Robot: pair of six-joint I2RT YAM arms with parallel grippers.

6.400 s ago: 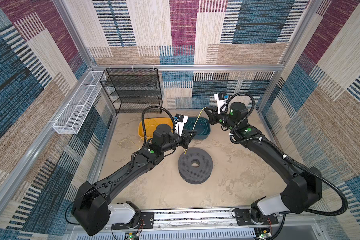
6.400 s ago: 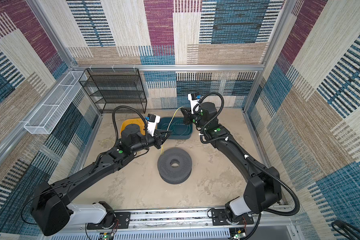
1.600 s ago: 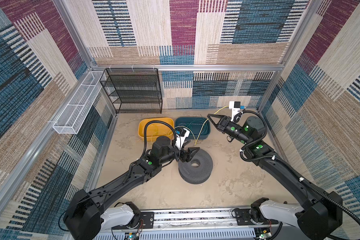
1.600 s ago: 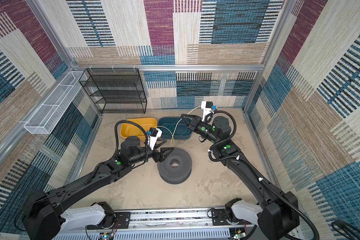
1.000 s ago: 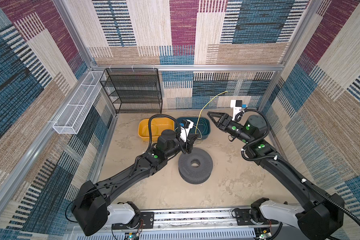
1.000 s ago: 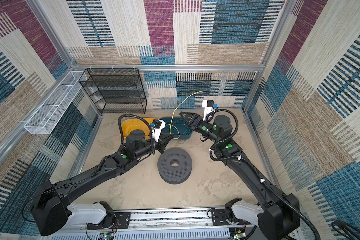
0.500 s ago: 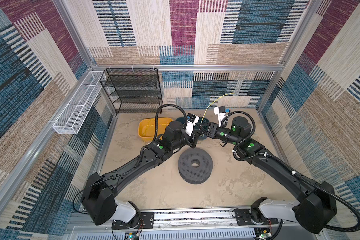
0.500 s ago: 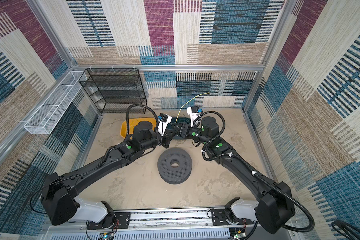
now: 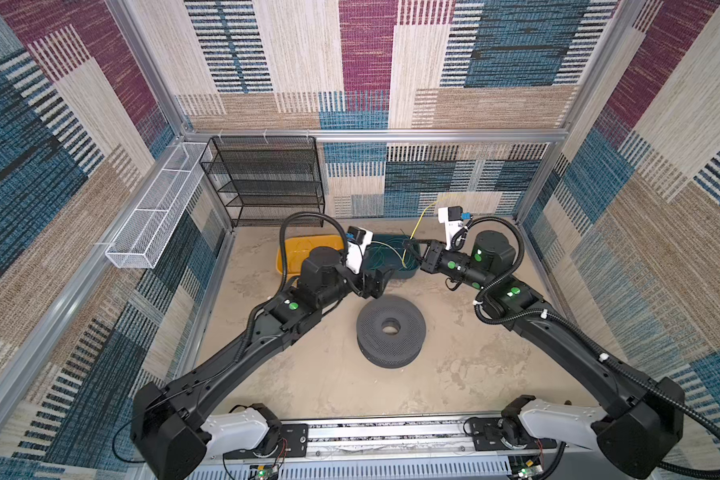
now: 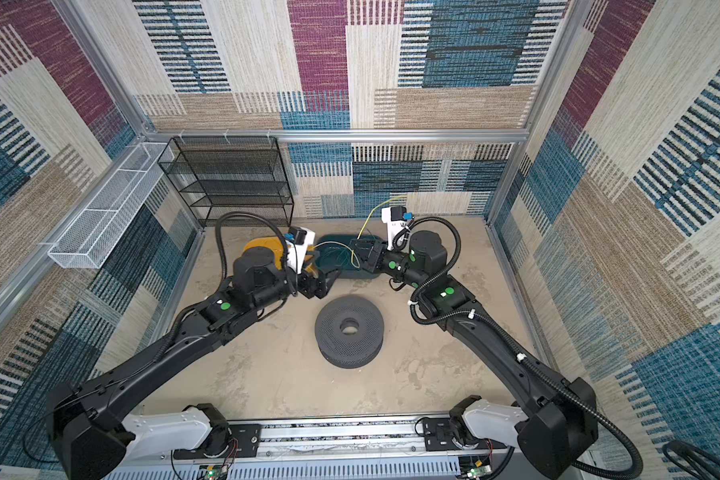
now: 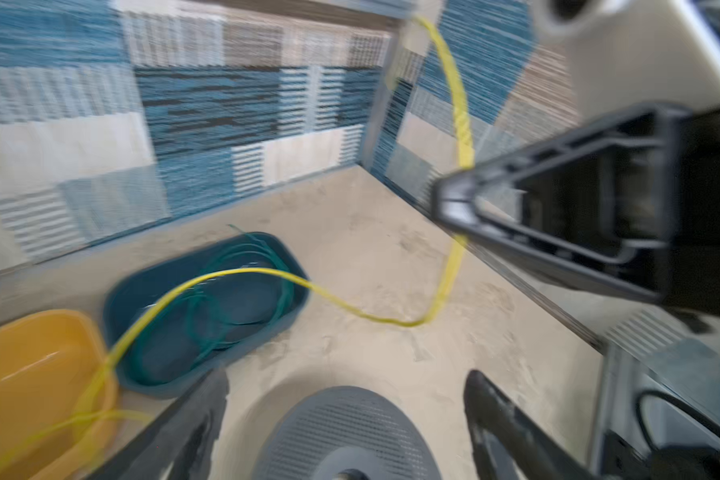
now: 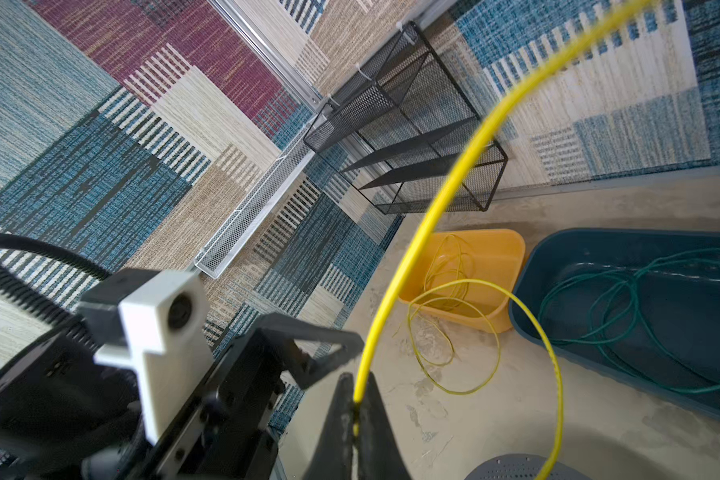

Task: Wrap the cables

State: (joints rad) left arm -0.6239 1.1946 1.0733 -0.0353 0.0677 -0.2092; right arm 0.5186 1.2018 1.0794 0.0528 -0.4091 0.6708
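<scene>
Starting nearest you, the dark grey perforated plastic spool (image 9: 390, 330) lies flat mid-table. Just beyond it your left gripper (image 9: 382, 281) hangs with jaws spread wide, holding nothing. Your right gripper (image 12: 355, 399) is pinched tight on the thin bright yellow cable (image 12: 431, 203) (it arcs upward, then loops over the table). Toward the far edge, the teal-green cable (image 11: 284, 286) lies coiled in the dark teal plastic tub (image 12: 528, 328), beside the yellow-orange plastic tub (image 12: 504, 253).

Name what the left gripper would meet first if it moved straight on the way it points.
Probably the yellow cable, sagging across the line ahead of the left gripper; beyond it only floor. Depth is hard to judge.
</scene>
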